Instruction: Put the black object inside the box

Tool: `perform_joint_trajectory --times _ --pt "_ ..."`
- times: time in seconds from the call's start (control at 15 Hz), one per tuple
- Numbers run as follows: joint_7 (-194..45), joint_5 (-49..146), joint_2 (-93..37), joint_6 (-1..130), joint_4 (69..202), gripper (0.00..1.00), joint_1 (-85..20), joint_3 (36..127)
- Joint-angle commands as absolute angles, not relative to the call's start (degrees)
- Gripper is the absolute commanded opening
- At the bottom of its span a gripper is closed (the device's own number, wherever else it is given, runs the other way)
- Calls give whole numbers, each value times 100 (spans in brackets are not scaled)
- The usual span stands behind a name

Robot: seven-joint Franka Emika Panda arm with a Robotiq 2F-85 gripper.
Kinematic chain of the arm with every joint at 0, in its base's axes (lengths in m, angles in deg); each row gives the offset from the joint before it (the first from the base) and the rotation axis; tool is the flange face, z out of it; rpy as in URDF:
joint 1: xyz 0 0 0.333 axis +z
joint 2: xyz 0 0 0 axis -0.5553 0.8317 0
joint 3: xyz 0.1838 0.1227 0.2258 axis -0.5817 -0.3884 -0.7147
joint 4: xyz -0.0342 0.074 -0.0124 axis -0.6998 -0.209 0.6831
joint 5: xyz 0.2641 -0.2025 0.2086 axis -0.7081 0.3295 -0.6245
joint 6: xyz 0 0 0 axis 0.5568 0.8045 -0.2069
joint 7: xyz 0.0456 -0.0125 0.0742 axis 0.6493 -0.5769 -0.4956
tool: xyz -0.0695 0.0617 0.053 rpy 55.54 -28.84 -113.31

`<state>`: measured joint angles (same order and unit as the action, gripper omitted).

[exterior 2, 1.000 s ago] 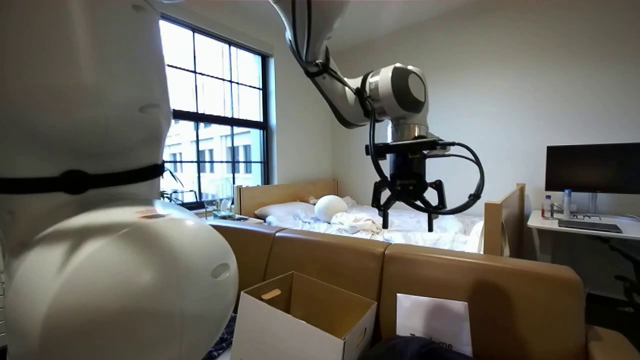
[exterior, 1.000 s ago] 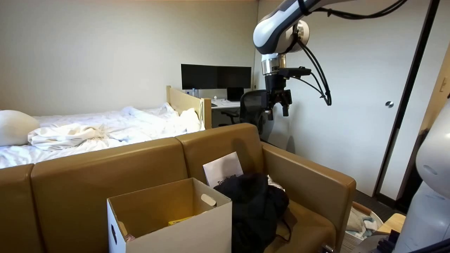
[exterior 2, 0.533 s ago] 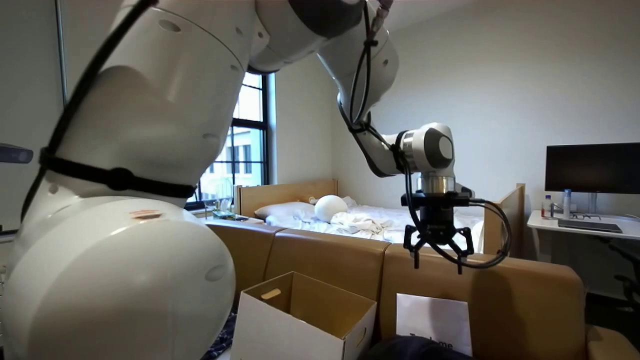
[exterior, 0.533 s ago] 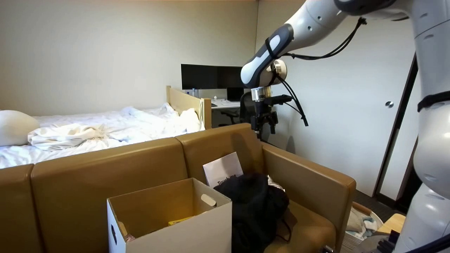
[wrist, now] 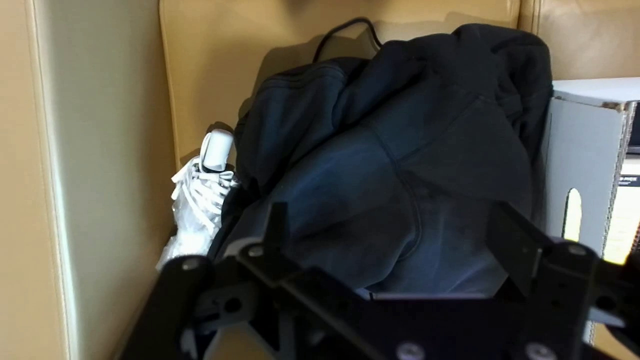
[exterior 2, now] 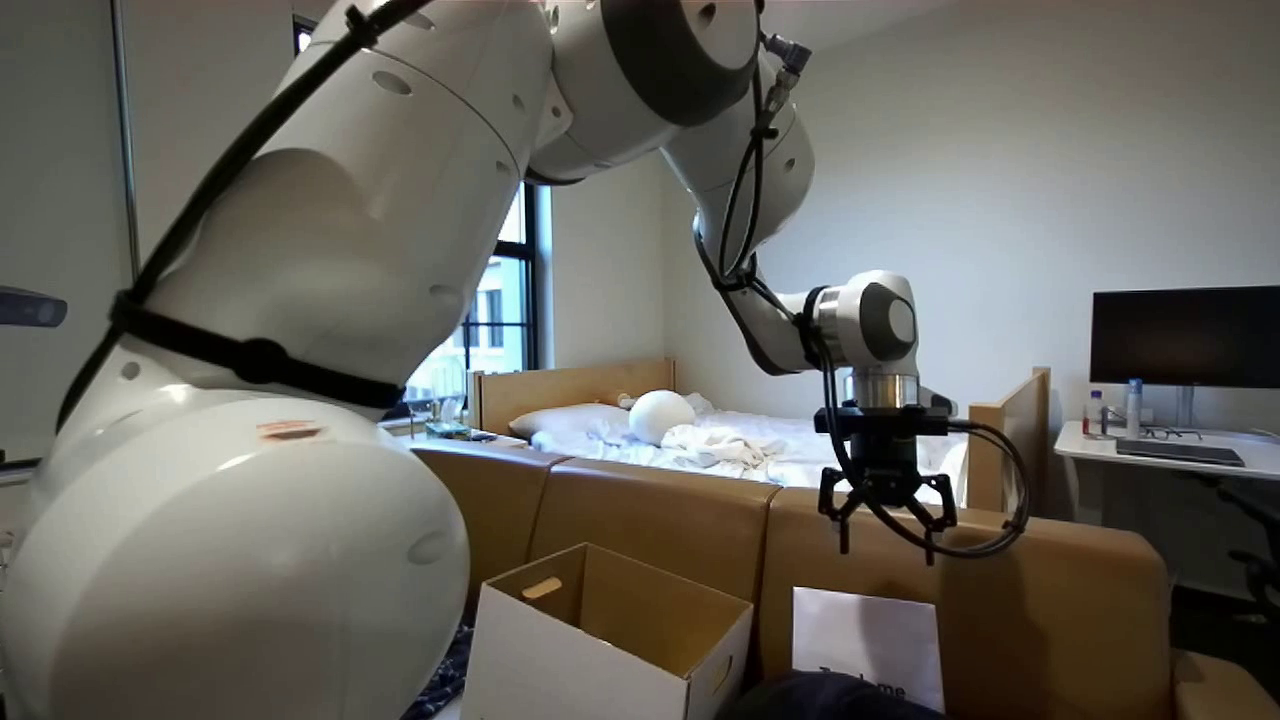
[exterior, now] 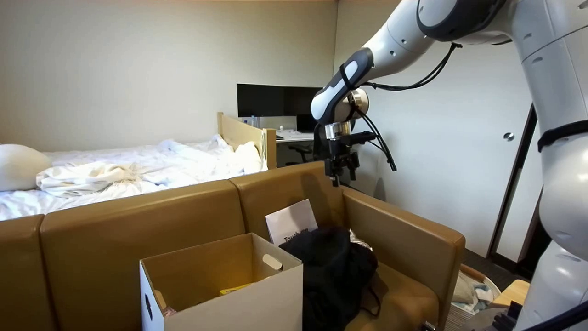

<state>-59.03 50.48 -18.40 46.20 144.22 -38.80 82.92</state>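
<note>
The black object is a crumpled black garment (exterior: 330, 276) lying on the sofa seat beside the box. Only its top shows in an exterior view (exterior 2: 825, 697), and it fills the middle of the wrist view (wrist: 390, 150). The box (exterior: 239, 305) is white outside, brown inside and open at the top; it also shows in an exterior view (exterior 2: 570, 660) and at the right of the wrist view (wrist: 580, 140). My gripper (exterior: 344, 180) is open and empty, pointing down above the garment and apart from it. Its spread fingers show in an exterior view (exterior 2: 887, 556) and the wrist view (wrist: 389, 215).
A white paper (exterior: 291, 223) leans on the sofa back behind the garment. The sofa armrest (exterior: 399, 225) stands on the side away from the box. A bundle of white cables in clear plastic (wrist: 197, 210) lies by the garment. Something yellow (exterior: 234, 289) is inside the box.
The arm has swung down and forward, and my gripper is lower, just in front of the sofa back's top. It moves less over the last half second. The garment and box have not moved.
</note>
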Motion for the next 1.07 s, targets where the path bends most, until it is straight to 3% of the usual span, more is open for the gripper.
perform_joint_trajectory --times 0.0,1.0 --pt "-5716 5118 -980 4000 13328 100 -3940 8155" --pt "-6147 4551 3188 2900 8742 100 -3959 7718"
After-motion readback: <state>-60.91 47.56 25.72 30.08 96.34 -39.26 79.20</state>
